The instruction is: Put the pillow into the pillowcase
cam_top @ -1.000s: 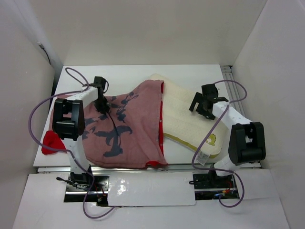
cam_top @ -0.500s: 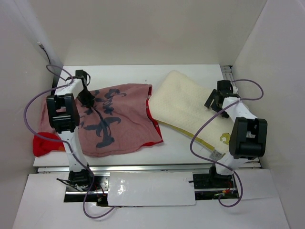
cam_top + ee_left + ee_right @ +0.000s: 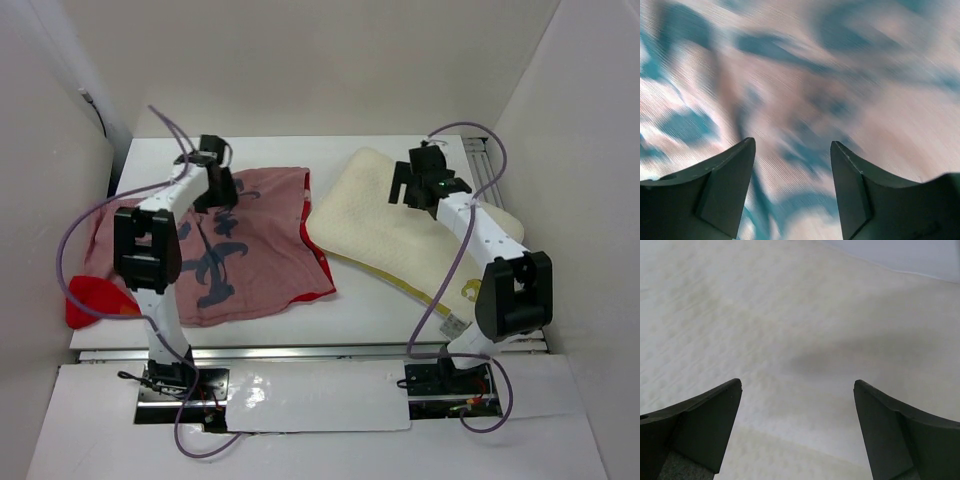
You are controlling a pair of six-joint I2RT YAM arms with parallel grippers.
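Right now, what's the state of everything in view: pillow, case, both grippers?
pillow: lying flat on the table, fully outside the pillowcase, to its right.
pillowcase: spread out, faded side up, red part bunched at the table's left edge.
left gripper: open, over the pillowcase, nothing between its fingers.
right gripper: open, over the pillow, holding nothing.

pillowcase point(image 3: 255, 250): faded pinkish-red, dark blotchy markings, bright red hem
pillow point(image 3: 385, 230): cream-white, yellowish edge, small yellow emblem
table point(image 3: 370, 305): white
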